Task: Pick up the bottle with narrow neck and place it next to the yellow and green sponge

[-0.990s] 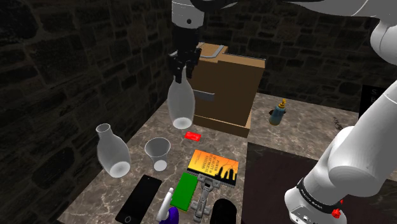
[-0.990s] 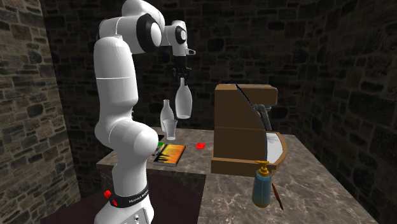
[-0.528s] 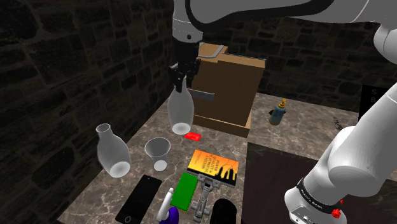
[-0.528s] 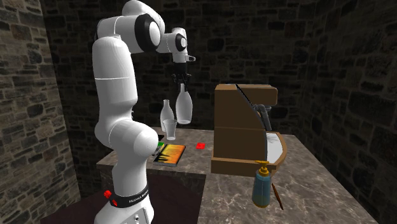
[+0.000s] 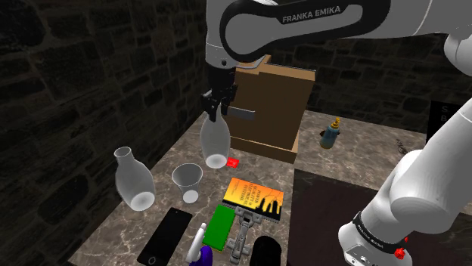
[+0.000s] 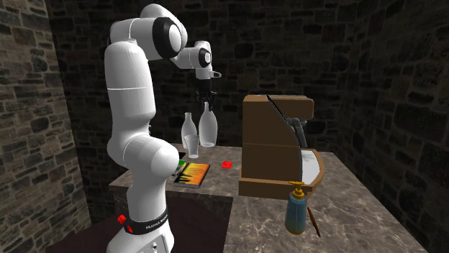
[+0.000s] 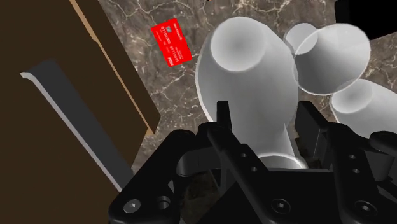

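Nearest the stand, green sponge [image 5: 219, 225] lying beside a book [image 5: 255, 198]. Further along, a glass [image 5: 187, 180] and a flask [image 5: 133, 178] standing on the counter [image 5: 355, 155]. Beyond those, clear bottle [image 5: 215, 140] hanging neck-up, clear of the counter, neck clamped in the gripper [image 5: 214, 106]. Red card [image 5: 231, 161] just past its base. Farthest back, a brown box [image 5: 268, 106].

Dim, evenly lit renders, dark stone walls, crisp, no glare or blur

White arm [image 5: 318, 19], dark joints, "FRANKA EMIKA" lettering, black fingers [image 7: 222, 118].
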`<act>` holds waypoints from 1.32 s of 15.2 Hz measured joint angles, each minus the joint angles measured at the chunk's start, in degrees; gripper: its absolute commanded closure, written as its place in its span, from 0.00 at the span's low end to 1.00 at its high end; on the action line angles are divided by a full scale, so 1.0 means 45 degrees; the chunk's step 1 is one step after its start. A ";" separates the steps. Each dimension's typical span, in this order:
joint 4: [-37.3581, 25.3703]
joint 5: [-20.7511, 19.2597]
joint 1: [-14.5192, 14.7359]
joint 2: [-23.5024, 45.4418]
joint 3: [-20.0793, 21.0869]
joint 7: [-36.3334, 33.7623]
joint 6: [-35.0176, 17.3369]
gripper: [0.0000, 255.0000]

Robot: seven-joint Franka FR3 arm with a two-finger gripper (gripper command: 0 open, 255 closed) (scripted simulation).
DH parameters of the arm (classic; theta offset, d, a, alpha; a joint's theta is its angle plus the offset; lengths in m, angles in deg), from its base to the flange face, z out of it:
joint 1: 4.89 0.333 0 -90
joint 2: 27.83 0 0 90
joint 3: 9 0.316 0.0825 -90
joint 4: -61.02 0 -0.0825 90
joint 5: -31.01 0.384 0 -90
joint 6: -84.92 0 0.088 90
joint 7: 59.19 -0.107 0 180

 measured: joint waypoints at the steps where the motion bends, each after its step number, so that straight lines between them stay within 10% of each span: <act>1: 0.0204 -0.0001 -0.0004 0.0000 -0.0005 0.0008 -0.0203 1.00; 20: 0.2447 -0.0281 0.0039 0.0687 0.0057 -0.0237 -0.3094 1.00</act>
